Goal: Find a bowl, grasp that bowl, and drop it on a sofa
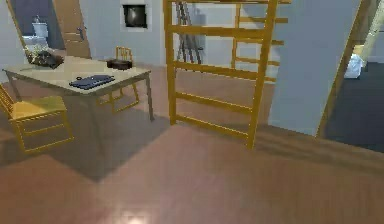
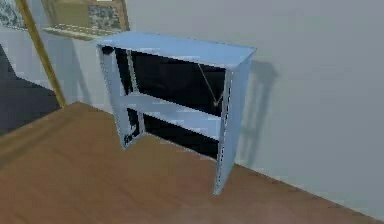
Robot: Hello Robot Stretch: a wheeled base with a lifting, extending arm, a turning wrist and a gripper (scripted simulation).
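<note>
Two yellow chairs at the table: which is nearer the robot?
The chair at the forward view's left edge, low in the picture beside the table. The other chair stands beyond the table, toward the wall.

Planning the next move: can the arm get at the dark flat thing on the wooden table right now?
Probably not. The table with the dark flat thing stands ahead across open floor, while the arm's side faces a pale blue shelf unit.
</note>
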